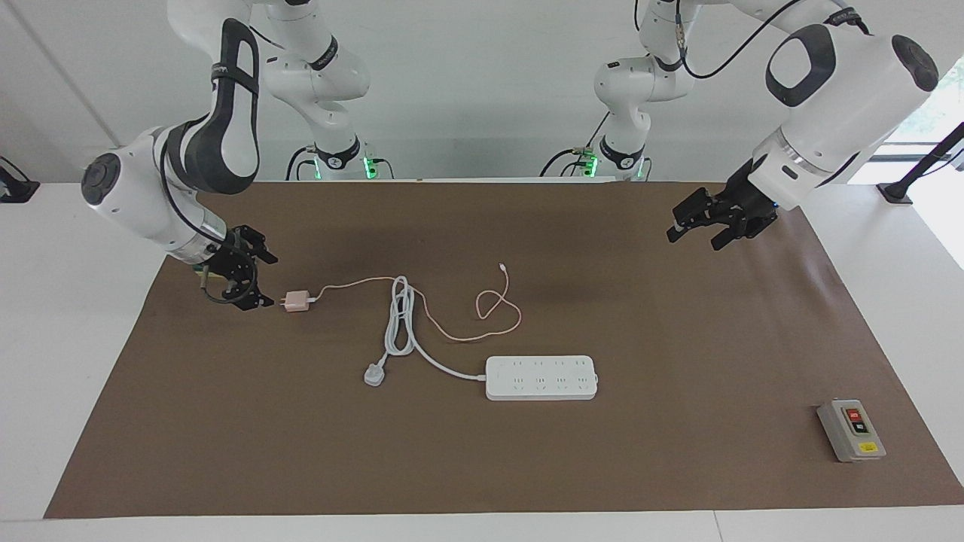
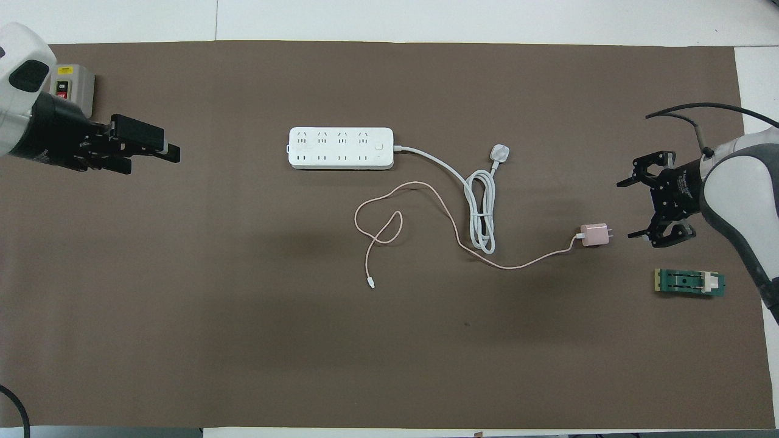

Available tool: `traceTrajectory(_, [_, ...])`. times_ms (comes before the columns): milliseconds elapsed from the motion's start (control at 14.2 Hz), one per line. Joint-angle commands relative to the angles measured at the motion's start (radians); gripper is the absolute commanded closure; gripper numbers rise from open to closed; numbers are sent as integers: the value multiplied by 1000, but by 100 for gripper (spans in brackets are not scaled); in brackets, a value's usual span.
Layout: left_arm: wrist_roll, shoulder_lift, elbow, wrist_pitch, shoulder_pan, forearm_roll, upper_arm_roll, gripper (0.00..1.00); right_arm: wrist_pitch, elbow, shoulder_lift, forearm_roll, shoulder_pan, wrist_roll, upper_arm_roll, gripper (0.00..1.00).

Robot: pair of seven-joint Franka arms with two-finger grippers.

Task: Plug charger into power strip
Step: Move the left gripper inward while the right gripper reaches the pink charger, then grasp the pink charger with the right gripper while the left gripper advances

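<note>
Charger (image 1: 297, 302) lies flat on brown mat (image 1: 527, 467), prongs pointing at right end effector (image 1: 260, 280), which hangs just beside it, not touching, fingers spread wide, empty. Pink cable (image 1: 482, 305) trails away twd power strip (image 1: 541, 377), well apart from that end effector. Left end effector (image 1: 693, 235), open & empty, over mat near the left arm's end of bench (image 1: 889, 248).

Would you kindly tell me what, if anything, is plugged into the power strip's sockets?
Nothing is: the power strip shows two rows of bare sockets. The charger lies apart on the mat, toward the right arm's end, prongs unplugged. The strip's underside is hidden.
</note>
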Motion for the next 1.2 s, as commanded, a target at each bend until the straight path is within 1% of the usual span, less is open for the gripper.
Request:
traceTrajectory(0, [6,30,31,-3,17,-172,-2,0,45,-43,4,63,-24,16,4,0])
traceTrajectory(70, [9,36,19,-4,26,-264,-2,0,34,-39,30,104,-49,-15,4,0])
traceTrajectory(141, [14,67,21,-4,37,-354,-2,0,23,-40,30,123,-49,-106,4,0])
traceTrajectory(211, [14,91,24,-2,38,-416,-2,0,23,-40,32,123,-41,-171,4,0])
traceTrajectory(352, [28,145,21,-4,57,-578,-2,0,34,-43,64,128,-40,-211,6,0])
traceTrajectory(423, [63,170,16,-4,60,-656,-2,0,41,-45,79,138,-40,-225,6,0])
traceTrajectory(493, [119,185,-10,-2,61,-727,-2,0,58,-56,94,152,-40,-269,4,0])
traceTrajectory(634, [214,197,-45,4,60,-824,-2,0,90,-92,101,183,-40,-299,4,0])
traceTrajectory(775, [235,202,-83,9,57,-902,-2,0,104,-120,99,187,-47,-299,4,0])
traceTrajectory(845, [268,196,-119,7,54,-938,-2,0,112,-128,99,187,-50,-299,4,0])
traceTrajectory(986, [404,190,-223,7,46,-1036,0,0,123,-158,93,187,-50,-302,4,0])
traceTrajectory(1127, [514,182,-299,9,41,-1045,-2,0,143,-171,90,187,-50,-303,4,0])
